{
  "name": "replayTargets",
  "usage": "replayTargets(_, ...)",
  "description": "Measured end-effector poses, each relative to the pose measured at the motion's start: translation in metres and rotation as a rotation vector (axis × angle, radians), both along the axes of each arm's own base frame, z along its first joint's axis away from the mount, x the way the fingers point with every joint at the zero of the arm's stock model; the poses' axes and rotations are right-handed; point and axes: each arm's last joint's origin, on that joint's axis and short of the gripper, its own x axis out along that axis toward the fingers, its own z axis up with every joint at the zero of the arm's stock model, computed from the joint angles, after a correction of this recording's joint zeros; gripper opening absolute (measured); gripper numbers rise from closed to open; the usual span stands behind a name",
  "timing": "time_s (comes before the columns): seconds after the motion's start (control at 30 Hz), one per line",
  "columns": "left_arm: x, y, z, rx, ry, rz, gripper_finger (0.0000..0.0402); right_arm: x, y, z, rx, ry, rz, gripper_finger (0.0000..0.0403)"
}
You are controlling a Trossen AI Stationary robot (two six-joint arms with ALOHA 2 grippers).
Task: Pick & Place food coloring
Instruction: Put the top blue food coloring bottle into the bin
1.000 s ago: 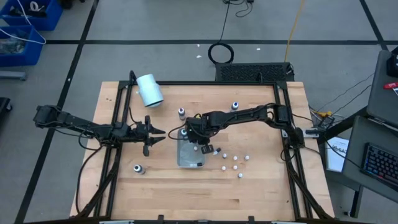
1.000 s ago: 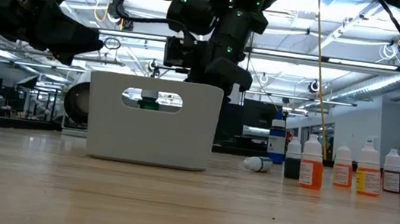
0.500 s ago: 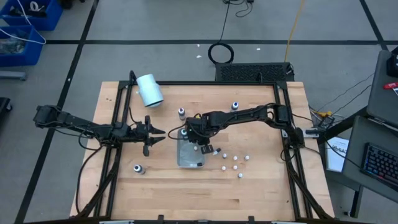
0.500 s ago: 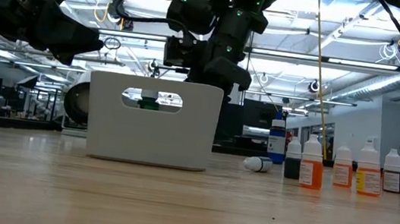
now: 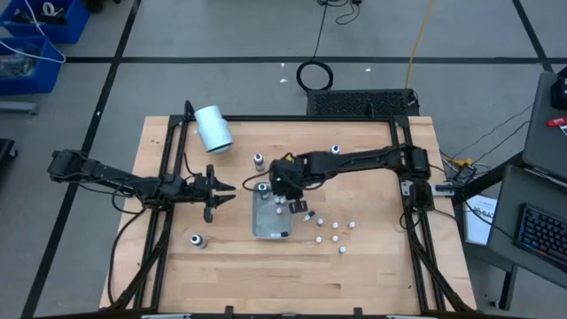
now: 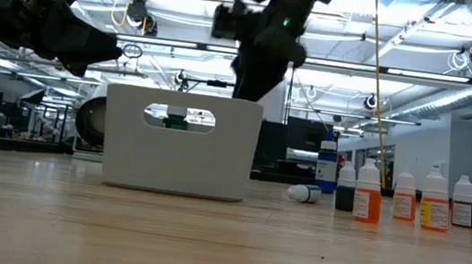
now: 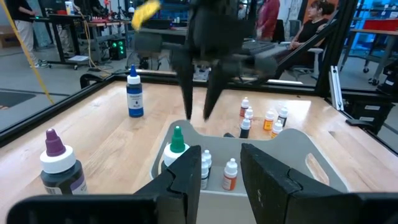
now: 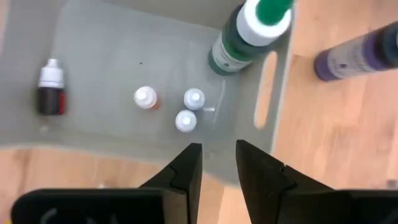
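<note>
Showing no readable writing on food coloring point(image 8: 186, 109) bottles.

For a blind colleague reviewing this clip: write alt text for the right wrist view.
Looking down past the right tool, its two dark fingers slightly apart and empty, into an opaque grey plastic bin. Inside stand a large green-capped bottle and three tiny white-capped bottles, with a small dark red bottle lying down. A purple bottle sits outside on the wooden table.
</note>
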Motion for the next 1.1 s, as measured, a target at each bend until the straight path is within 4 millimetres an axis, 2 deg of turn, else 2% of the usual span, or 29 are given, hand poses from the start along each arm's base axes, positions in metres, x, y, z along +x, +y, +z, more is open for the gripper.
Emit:
replayTargets(0.1, 0.000, 0.000, 0.000, 0.000, 0.000, 0.000, 0.0118, -0.015, 0.010, 0.014, 0.011, 0.055, 0.028, 0.0091)
replayTargets(0.23, 0.000, 0.000, 0.000, 0.000, 0.000, 0.000, 0.0118, -0.030, 0.031, 0.012, 0.018, 0.193, 0.081, 0.0091)
replayTargets(0.33, 0.000, 0.000, 0.000, 0.000, -0.001, 0.000, 0.0118, -0.035, 0.045, 0.002, 0.016, 0.232, 0.105, 0.0091)
replayTargets(0.4, 0.000, 0.000, 0.000, 0.000, 0.000, 0.000, 0.0118, -0.039, 0.051, -0.013, 0.012, 0.250, 0.126, 0.0091)
replayTargets(0.53, 0.000, 0.000, 0.000, 0.000, 0.000, 0.000, 0.0118, -0.044, 0.057, -0.035, 0.009, 0.257, 0.150, 0.0095)
replayTargets(0.67, 0.000, 0.000, 0.000, 0.000, 0.000, 0.000, 0.0118, -0.048, 0.062, -0.050, 0.003, 0.248, 0.180, 0.0118)
replayTargets(0.87, 0.000, 0.000, 0.000, 0.000, 0.000, 0.000, 0.0118, -0.048, 0.068, -0.061, 0.006, 0.194, 0.195, 0.0156)
replayTargets(1.1, 0.000, 0.000, 0.000, 0.000, 0.000, 0.000, 0.0118, -0.047, 0.067, -0.066, 0.003, 0.167, 0.202, 0.0158)
